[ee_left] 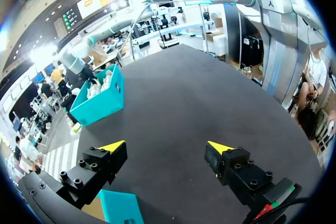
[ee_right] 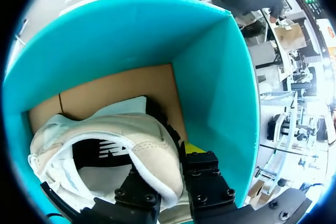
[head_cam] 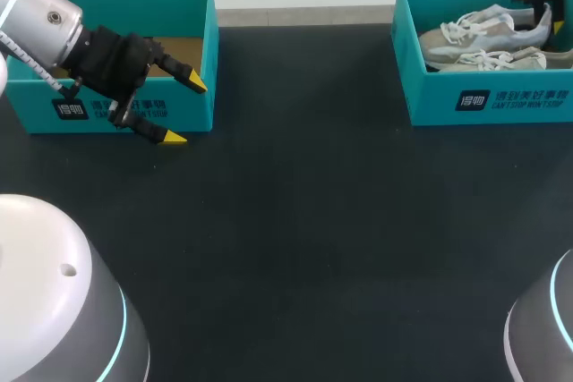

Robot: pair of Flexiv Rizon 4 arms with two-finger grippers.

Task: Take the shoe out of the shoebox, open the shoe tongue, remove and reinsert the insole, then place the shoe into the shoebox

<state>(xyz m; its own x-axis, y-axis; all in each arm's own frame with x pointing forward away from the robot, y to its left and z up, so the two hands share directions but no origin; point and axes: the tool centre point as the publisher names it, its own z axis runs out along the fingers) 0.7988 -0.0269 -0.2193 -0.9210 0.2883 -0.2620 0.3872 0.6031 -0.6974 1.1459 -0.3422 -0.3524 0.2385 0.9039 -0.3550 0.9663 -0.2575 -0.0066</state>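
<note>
One shoe point(head_cam: 488, 29) crosswise in shoebox point(head_cam: 421, 87), toe L, R claw point(ee_right: 170, 179) clamping heel, L claw point(ee_left: 168, 146) wide open

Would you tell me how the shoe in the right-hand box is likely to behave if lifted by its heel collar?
The shoe looks soft-sided, so its padded collar will probably squash in the right gripper. Held at the heel, the toe likely droops. Its loose laces may snag the second shoe.
</note>
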